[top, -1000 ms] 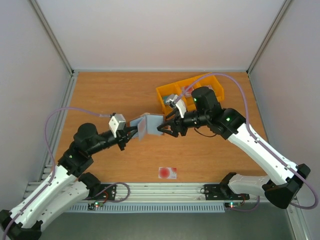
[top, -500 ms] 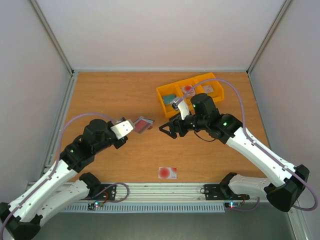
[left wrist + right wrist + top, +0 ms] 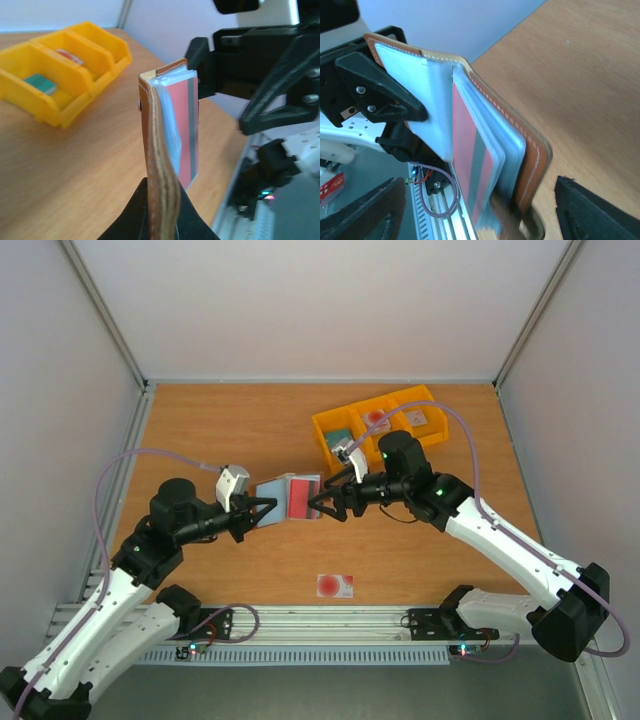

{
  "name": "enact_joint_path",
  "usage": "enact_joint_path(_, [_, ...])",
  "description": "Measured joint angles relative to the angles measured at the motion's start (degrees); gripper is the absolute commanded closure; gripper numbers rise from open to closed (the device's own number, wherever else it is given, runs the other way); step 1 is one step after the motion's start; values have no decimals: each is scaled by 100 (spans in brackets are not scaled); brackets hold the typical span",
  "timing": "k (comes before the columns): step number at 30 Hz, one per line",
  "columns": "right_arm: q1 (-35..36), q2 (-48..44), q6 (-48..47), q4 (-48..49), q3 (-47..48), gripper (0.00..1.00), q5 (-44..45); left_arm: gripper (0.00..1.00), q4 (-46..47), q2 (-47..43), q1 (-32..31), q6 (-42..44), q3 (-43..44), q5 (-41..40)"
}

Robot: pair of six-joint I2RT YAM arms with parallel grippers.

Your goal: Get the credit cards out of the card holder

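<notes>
My left gripper [image 3: 258, 508] is shut on one flap of the brown leather card holder [image 3: 272, 490] and holds it above the table, spread open. A red credit card [image 3: 303, 498] with a dark stripe sticks out of its grey-blue sleeves. In the left wrist view the holder [image 3: 159, 165] stands edge-on between my jaws, the red card [image 3: 187, 130] to its right. My right gripper [image 3: 320, 505] is open, its fingers wide on either side of the holder's far end [image 3: 530, 155], gripping nothing. A pale credit card with a red spot [image 3: 335, 586] lies on the table near the front edge.
A yellow three-part bin [image 3: 322, 435] stands at the back right, just behind my right arm, with small items in its compartments. The metal rail runs along the table's near edge below the loose card.
My right gripper has opened wider. My left arm turned the holder in place and now holds it with the red card's face turned up.
</notes>
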Motion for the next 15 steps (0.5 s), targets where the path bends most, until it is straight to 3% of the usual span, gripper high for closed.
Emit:
enact_joint_path(3, [0, 9, 31, 153, -7, 44, -190, 100, 332, -2, 11, -442, -94, 442])
enact_joint_path(7, [0, 24, 15, 313, -42, 91, -490, 100, 896, -22, 42, -962, -229, 994])
enact_joint_path(8, [0, 24, 37, 400, -74, 98, -632, 100, 977, -31, 63, -1069, -254, 1062])
enact_joint_path(10, [-2, -4, 50, 573, -146, 99, -925, 100, 1137, -39, 133, -1333, -328, 1191])
enact_joint_path(11, [-4, -48, 70, 623, -195, 99, -1010, 93, 1185, -37, 160, -1460, -367, 1246])
enact_joint_path(13, [-35, -146, 81, 673, -278, 99, -1130, 59, 1244, -39, 199, -1674, -407, 1272])
enact_joint_path(15, [-37, -205, 79, 654, -293, 99, -1165, 46, 1213, -52, 192, -1773, -407, 1040])
